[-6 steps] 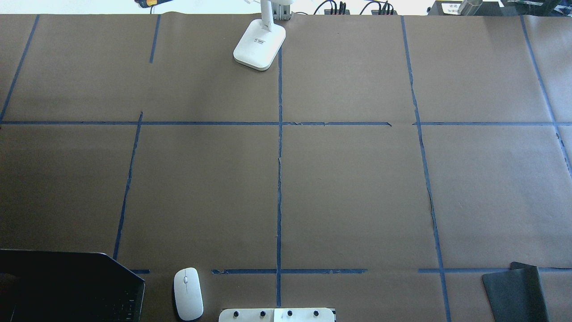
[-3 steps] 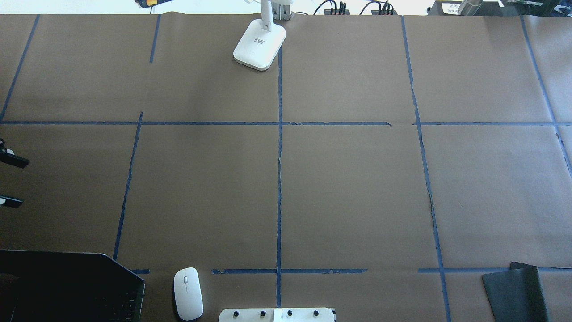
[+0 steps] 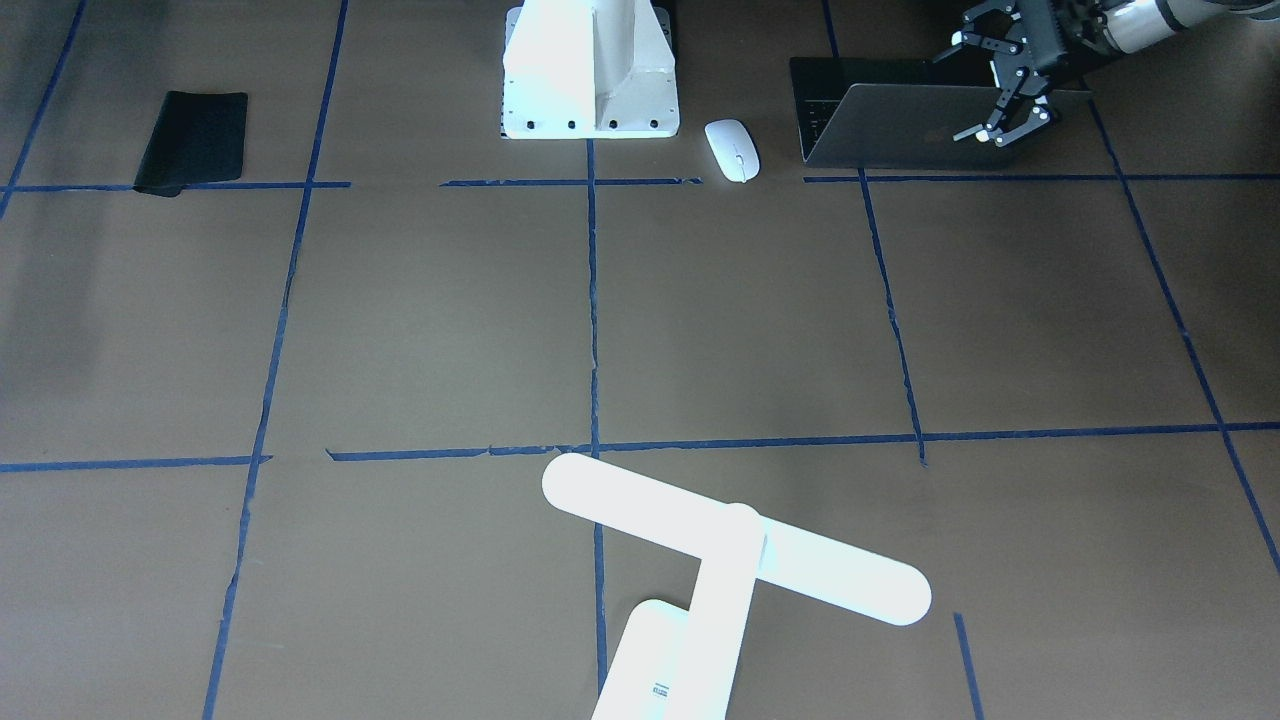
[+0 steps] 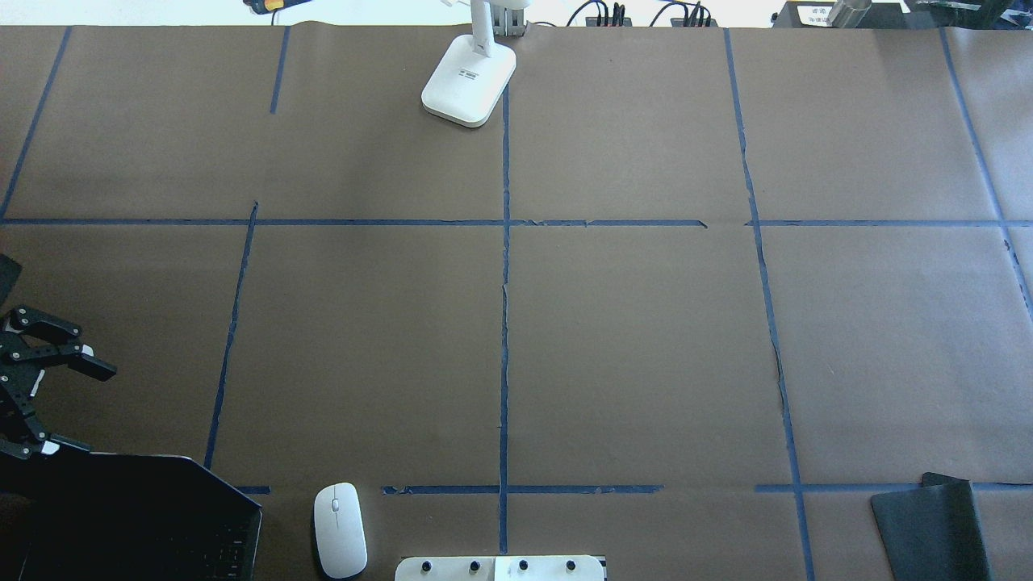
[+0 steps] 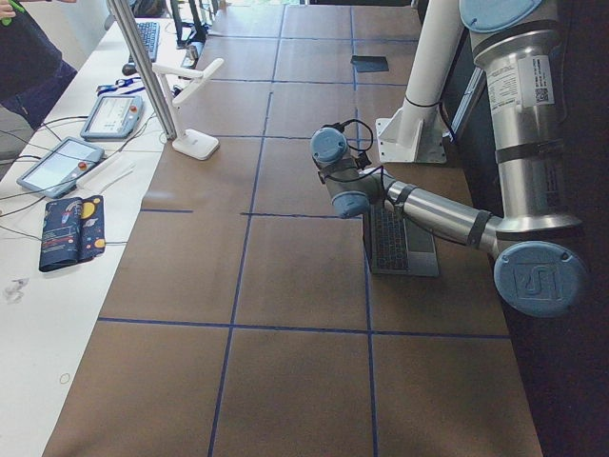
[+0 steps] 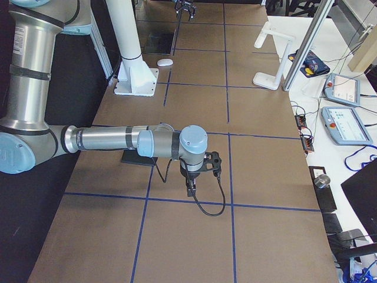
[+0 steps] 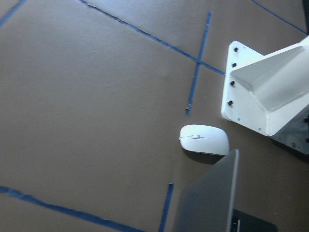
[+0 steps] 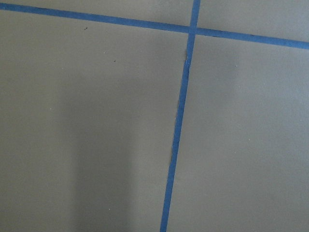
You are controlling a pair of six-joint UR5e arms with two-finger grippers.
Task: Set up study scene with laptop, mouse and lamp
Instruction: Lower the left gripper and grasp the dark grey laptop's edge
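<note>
The laptop (image 3: 900,140) stands half open at the robot-side edge of the surface (image 3: 420,320), on the left arm's side, with the mouse (image 3: 732,150) just beside it. The left claw (image 3: 972,88) hangs at the lid's top edge, fingers spread apart. The lamp (image 3: 735,540) stands at the far edge. Whether the right claw (image 6: 192,184) is apart or together cannot be told.

Matt metal laptop (image 3: 900,140); glossy plastic mouse (image 3: 732,150); matt brown paper tabletop (image 3: 750,320).
</note>
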